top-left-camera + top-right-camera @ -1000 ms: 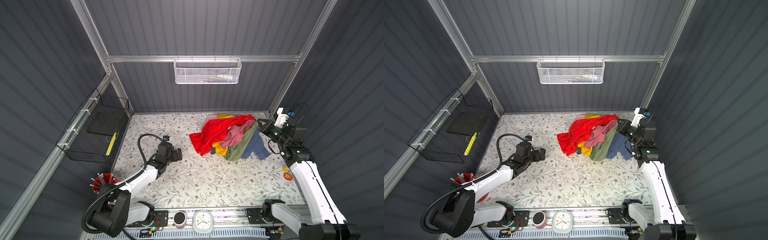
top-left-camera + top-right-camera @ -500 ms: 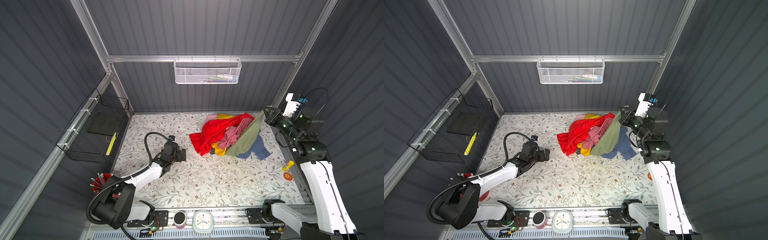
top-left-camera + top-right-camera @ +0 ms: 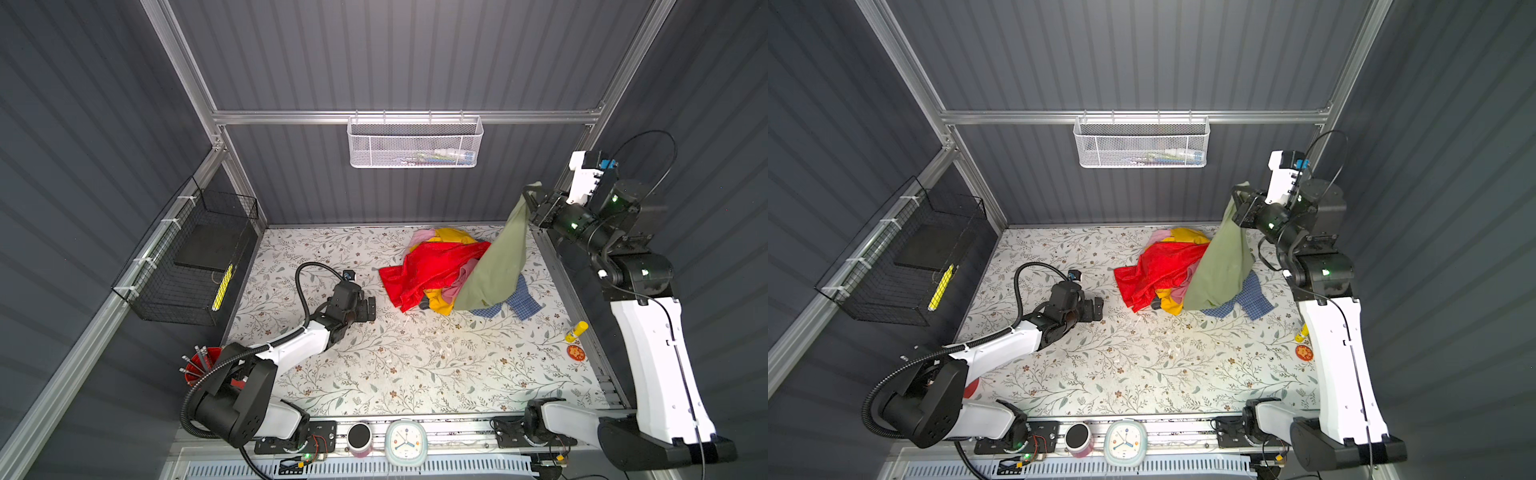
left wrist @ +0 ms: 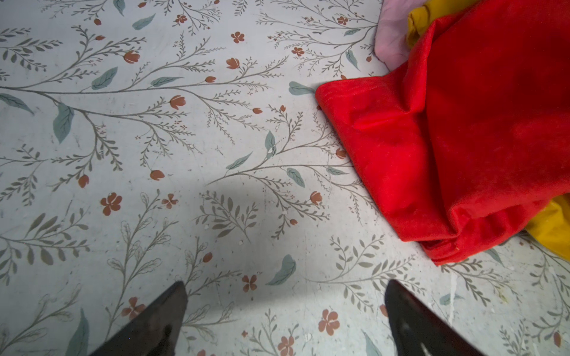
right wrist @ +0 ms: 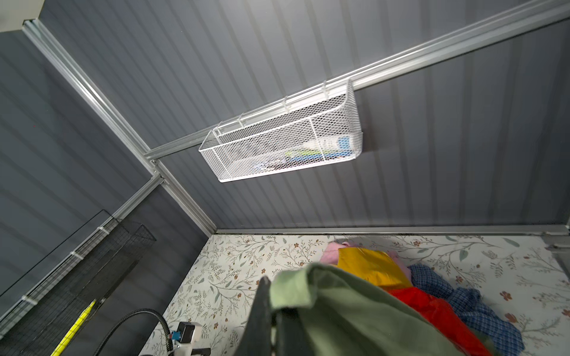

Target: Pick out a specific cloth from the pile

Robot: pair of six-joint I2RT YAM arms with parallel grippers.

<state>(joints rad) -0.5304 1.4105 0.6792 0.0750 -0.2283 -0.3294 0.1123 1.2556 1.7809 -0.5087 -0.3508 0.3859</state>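
The right gripper (image 3: 531, 198), clenched on the soft olive-green cloth (image 3: 496, 262), holds it above the mixed-colour pile of cloths (image 3: 428, 270). Its lower end lies on the pile, not yet free. The left gripper (image 3: 370, 309) sits released beside the pile.

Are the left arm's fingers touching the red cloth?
Apart. The left wrist view shows bare table between the open fingers and the red cloth.

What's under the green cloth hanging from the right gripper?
The green cloth hangs from the shut right gripper. At its lower edge a blue checked cloth, a dusty-pink cloth and a yellow cloth peek out. How far they extend beneath it is covered.
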